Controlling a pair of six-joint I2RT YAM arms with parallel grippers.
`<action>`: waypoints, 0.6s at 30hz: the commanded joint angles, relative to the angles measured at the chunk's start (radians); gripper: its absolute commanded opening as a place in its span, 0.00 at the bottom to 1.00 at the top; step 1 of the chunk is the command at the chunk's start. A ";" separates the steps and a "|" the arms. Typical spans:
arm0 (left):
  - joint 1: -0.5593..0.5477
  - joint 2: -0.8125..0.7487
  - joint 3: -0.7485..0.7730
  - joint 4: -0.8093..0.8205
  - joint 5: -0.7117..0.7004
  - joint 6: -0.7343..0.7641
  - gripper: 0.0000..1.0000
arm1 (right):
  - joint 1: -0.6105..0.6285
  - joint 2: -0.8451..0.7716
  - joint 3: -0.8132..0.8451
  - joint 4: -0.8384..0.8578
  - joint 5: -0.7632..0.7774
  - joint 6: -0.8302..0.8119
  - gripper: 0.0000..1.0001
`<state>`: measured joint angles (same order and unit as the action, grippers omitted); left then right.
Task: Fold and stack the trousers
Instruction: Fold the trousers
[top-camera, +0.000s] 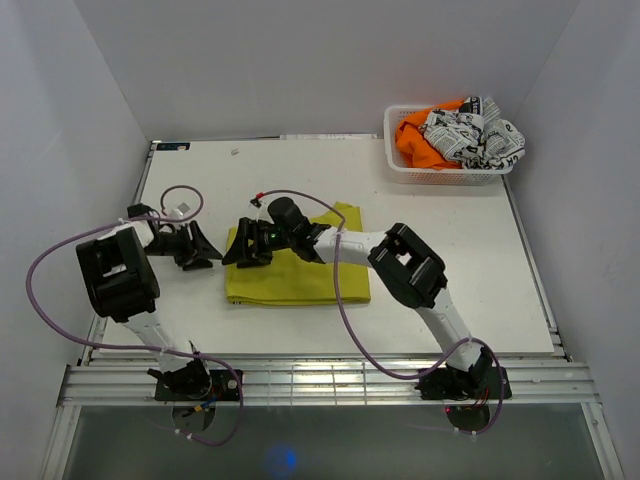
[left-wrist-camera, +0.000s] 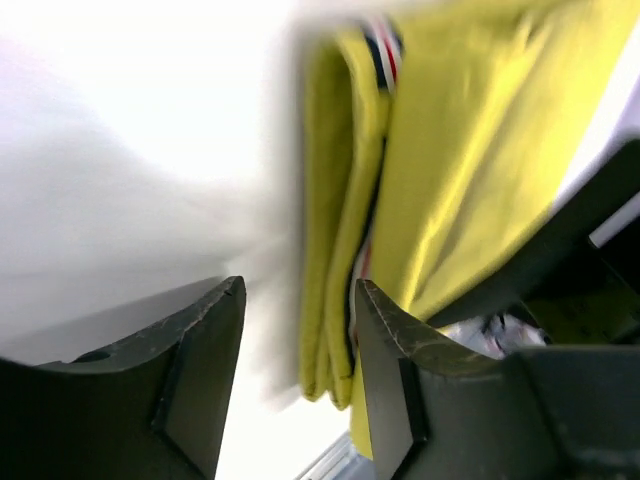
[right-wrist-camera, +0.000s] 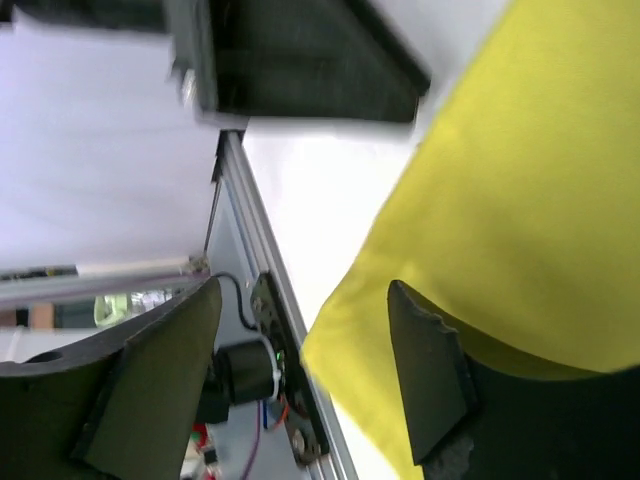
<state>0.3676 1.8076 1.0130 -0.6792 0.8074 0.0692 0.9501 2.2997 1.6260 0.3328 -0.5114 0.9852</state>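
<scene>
The mustard-yellow trousers (top-camera: 310, 280) lie folded in a flat rectangle at the middle of the table. My left gripper (top-camera: 203, 255) stands open just off their left edge. In the left wrist view, the layered fold edge (left-wrist-camera: 335, 250) with the striped label (left-wrist-camera: 385, 50) runs beside the right finger (left-wrist-camera: 385, 360), with nothing clamped. My right gripper (top-camera: 240, 256) hangs open over the trousers' left end. In the right wrist view, a corner of the yellow cloth (right-wrist-camera: 540, 170) shows between the spread fingers (right-wrist-camera: 425, 370), not pinched.
A white basket (top-camera: 400, 170) at the back right holds an orange garment (top-camera: 415, 140) and a black-and-white printed cloth (top-camera: 480, 135). The two grippers are close together, tip to tip. Purple cables loop over the white table (top-camera: 330, 170).
</scene>
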 joint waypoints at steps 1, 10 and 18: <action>0.068 -0.080 0.137 -0.016 -0.085 0.029 0.62 | -0.054 -0.207 -0.038 0.061 -0.067 -0.138 0.74; 0.071 -0.201 0.291 -0.307 0.300 0.331 0.74 | -0.264 -0.549 -0.287 -0.217 -0.266 -0.545 0.97; -0.153 -0.205 0.084 0.077 0.449 -0.033 0.66 | -0.462 -0.553 -0.451 -0.279 -0.429 -0.646 0.92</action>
<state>0.2691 1.5944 1.1740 -0.7864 1.1488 0.2249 0.5365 1.6943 1.1877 0.1162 -0.8433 0.4175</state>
